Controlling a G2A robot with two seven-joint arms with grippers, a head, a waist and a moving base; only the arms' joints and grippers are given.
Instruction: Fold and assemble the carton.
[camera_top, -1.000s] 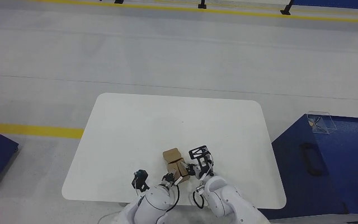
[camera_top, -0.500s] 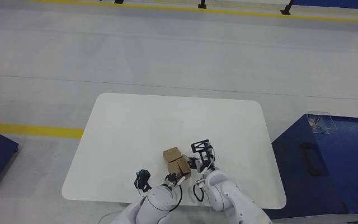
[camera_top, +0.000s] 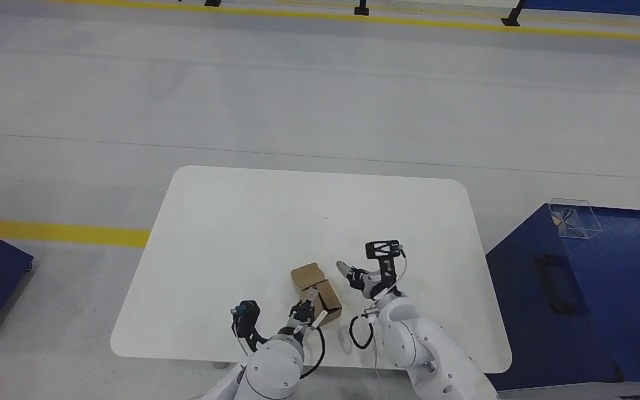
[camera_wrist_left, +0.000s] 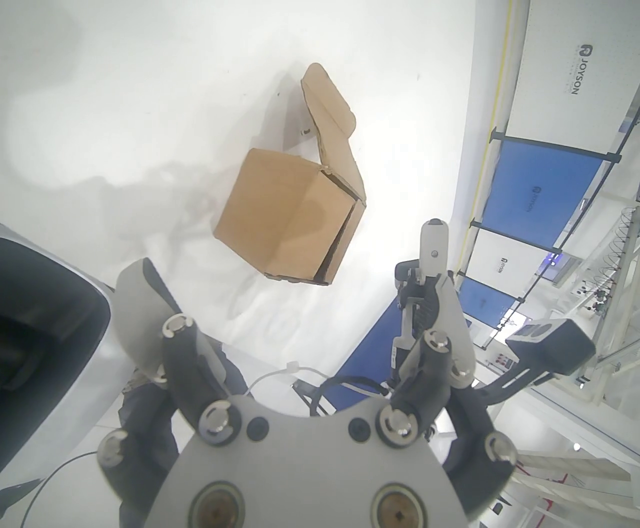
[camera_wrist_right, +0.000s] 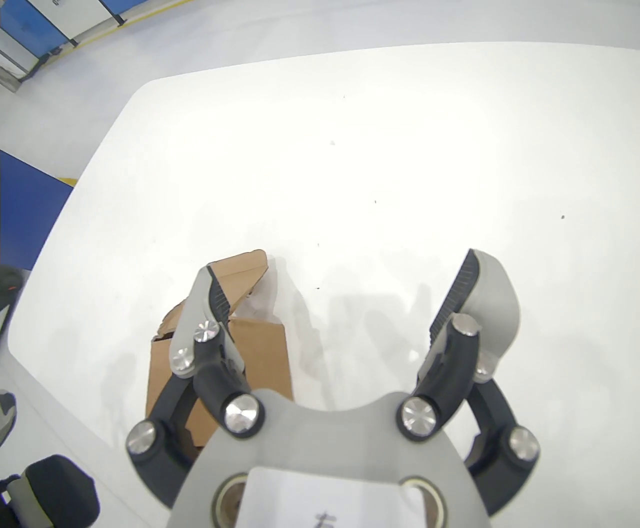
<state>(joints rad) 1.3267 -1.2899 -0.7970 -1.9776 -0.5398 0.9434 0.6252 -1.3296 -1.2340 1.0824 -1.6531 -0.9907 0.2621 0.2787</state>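
From above, a yellow line (camera_top: 70, 234) crosses the floor at the far left, beside the white table (camera_top: 300, 210). The left gripper (camera_wrist_left: 283, 255) hangs over the table's near edge, its jaws spread wide and holding nothing. Its wrist view looks at the carton (camera_top: 318, 295) end on. It is a brown box, partly folded, lying on the tabletop clear of both fingers, with a seam gaping at one corner and a long flap (camera_wrist_left: 330, 105) sticking out past it. From above the carton reads as a plain brown block near the table's front edge, between the two arms. The right gripper (camera_wrist_right: 340, 265) is also wide open and empty. In its wrist view one finger (camera_wrist_right: 215, 295) overlaps the carton's side, touching or not I cannot tell, and the other hangs over bare table. At the far right, from above, a blue cabinet (camera_top: 570, 300) bears a small clear box (camera_top: 572, 215)
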